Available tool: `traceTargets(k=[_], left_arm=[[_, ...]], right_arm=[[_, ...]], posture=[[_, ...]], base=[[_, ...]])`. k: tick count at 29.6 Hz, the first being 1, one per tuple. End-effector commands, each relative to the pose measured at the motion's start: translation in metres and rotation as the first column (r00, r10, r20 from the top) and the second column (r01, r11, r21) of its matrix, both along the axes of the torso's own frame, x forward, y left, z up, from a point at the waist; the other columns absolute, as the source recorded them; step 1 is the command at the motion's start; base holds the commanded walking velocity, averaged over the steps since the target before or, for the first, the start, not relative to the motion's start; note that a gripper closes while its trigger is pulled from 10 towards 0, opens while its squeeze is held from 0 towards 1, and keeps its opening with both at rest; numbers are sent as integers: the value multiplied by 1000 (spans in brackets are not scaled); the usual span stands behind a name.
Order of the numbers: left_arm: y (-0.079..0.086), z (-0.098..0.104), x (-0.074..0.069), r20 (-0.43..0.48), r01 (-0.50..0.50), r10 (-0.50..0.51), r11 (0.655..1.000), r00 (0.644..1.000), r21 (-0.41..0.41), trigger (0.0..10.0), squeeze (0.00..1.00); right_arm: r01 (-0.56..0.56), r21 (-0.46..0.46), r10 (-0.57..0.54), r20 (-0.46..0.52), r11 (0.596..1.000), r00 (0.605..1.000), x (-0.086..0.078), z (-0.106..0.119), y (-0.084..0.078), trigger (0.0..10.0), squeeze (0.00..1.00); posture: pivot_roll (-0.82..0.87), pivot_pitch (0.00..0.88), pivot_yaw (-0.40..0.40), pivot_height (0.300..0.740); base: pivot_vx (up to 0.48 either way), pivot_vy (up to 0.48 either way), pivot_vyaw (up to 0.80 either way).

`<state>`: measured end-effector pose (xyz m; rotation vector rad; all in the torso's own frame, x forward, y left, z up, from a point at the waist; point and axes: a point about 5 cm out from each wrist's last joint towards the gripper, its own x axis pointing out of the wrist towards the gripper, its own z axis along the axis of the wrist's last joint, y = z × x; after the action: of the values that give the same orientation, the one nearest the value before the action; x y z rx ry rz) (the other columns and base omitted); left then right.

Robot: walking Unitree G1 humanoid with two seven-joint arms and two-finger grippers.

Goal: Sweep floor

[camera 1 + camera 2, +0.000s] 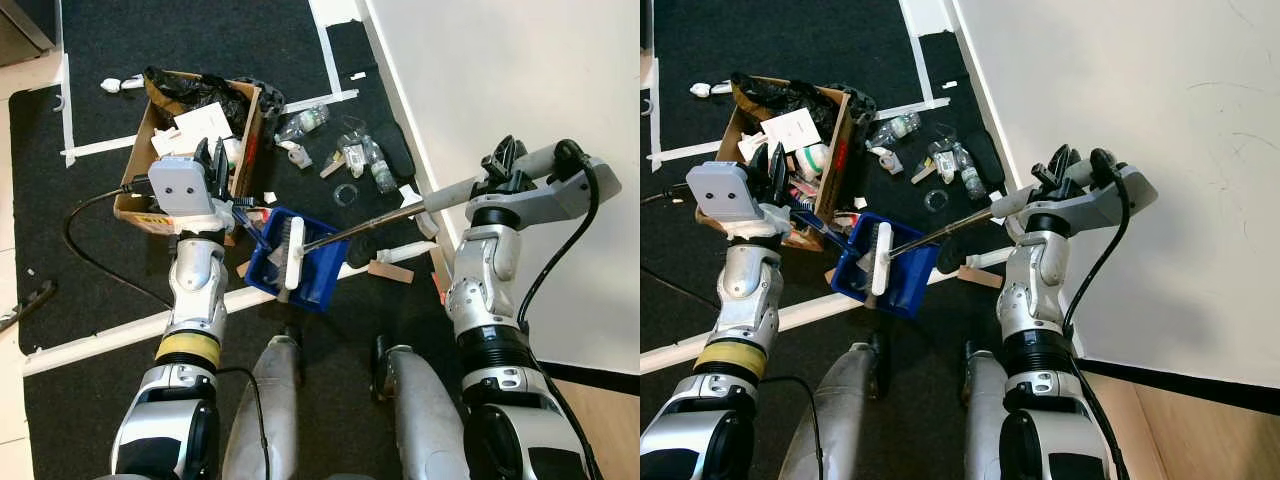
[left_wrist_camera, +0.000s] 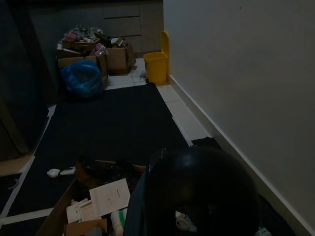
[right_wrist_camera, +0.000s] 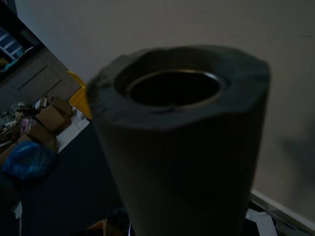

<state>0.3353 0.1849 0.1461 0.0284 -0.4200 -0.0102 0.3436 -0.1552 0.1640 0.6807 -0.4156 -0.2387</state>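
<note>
Black carpet, litter at 12 o'clock. Your right gripper (image 1: pixel 503 165) clamps broom (image 1: pixel 380 217) grip: light, stiff. Left gripper (image 1: pixel 212 160) grasps dustpan (image 1: pixel 300 262) handle.

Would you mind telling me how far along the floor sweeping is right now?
Done: hard to tell; the brush head lies in the blue dustpan.
In hand: the right claw grips the broom handle; the left claw holds the dustpan by the cardboard box.
Left: bottles and wrappers lie scattered on the black mat near the wall.
</note>
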Motion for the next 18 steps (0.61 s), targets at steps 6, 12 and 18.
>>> traceTargets(k=[6, 12, 18], left_arm=[[-11, -24, -4, -99, 21, -25, 999, 995, -43, 10000, 0], [-12, -25, -5, -99, 25, -29, 999, 995, -44, 10000, 0], [-14, -26, -5, -99, 30, -34, 998, 994, -47, 10000, 0]], right_arm=[[44, 20, -46, 77, 999, 996, -2, 20, -17, 10000, 0], [184, -54, -175, 141, 981, 974, 1, 50, -48, 10000, 0], [253, -277, -203, 198, 927, 959, 4, 68, -54, 10000, 0]], posture=[[11, 383, -35, 740], [12, 386, -35, 740], [15, 394, -33, 740]], base=[[0, 0, 0], [0, 0, 0], [0, 0, 0]])
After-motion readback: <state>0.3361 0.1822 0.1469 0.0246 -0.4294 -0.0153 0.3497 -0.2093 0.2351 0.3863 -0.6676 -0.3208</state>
